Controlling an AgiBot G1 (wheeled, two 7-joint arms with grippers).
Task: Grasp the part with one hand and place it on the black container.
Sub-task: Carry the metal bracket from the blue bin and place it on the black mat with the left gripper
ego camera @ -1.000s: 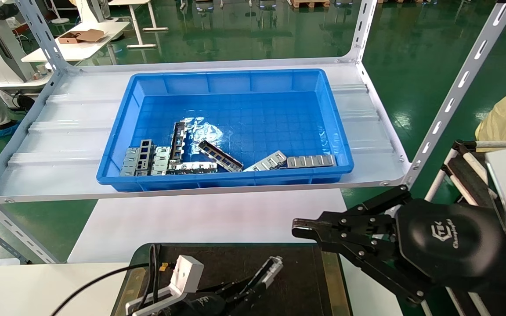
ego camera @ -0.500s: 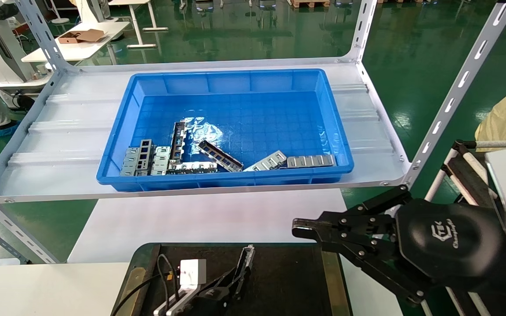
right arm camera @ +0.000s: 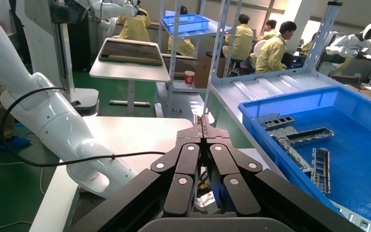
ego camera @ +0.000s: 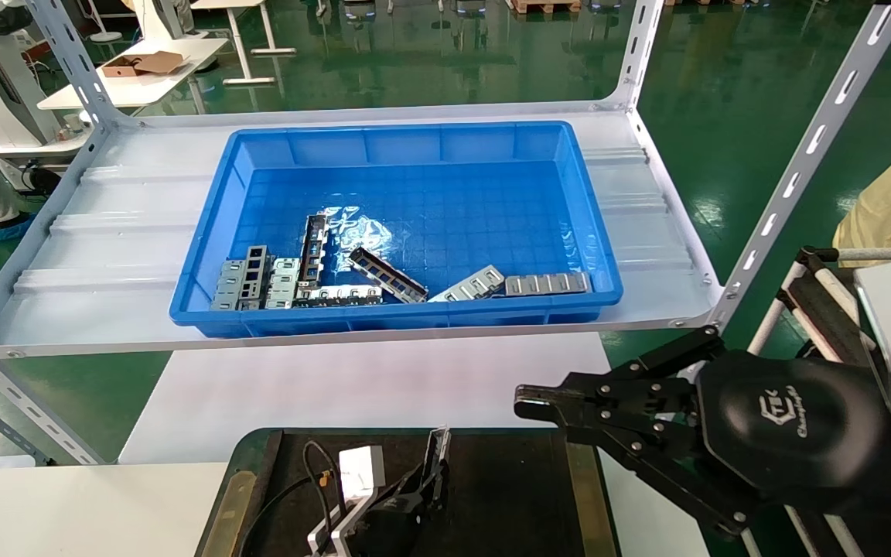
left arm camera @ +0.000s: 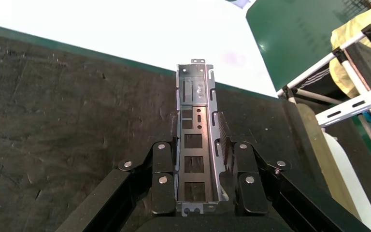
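Note:
My left gripper (ego camera: 428, 481) is low over the black container (ego camera: 515, 495), at the bottom centre of the head view. It is shut on the part (ego camera: 438, 455), a narrow silver-grey trough with rectangular slots. In the left wrist view the part (left arm camera: 195, 145) lies lengthwise between the fingers (left arm camera: 163, 164), its open side facing the camera. It sits just above or on the container's matte surface (left arm camera: 67, 121); I cannot tell whether it touches. My right gripper (ego camera: 527, 402) is shut and empty, parked over the container's far right corner.
A blue plastic bin (ego camera: 414, 133) holding several more metal pieces (ego camera: 387, 275) stands on a grey shelf (ego camera: 105, 255) behind a white table (ego camera: 337, 383). Slanted shelf posts (ego camera: 801, 162) stand at the right and left. A white-framed stand (ego camera: 817, 309) is beside the right arm.
My left gripper has swung the part from slanting to the right to pointing straight away, and shifted slightly right over the black container. The right arm has not moved.

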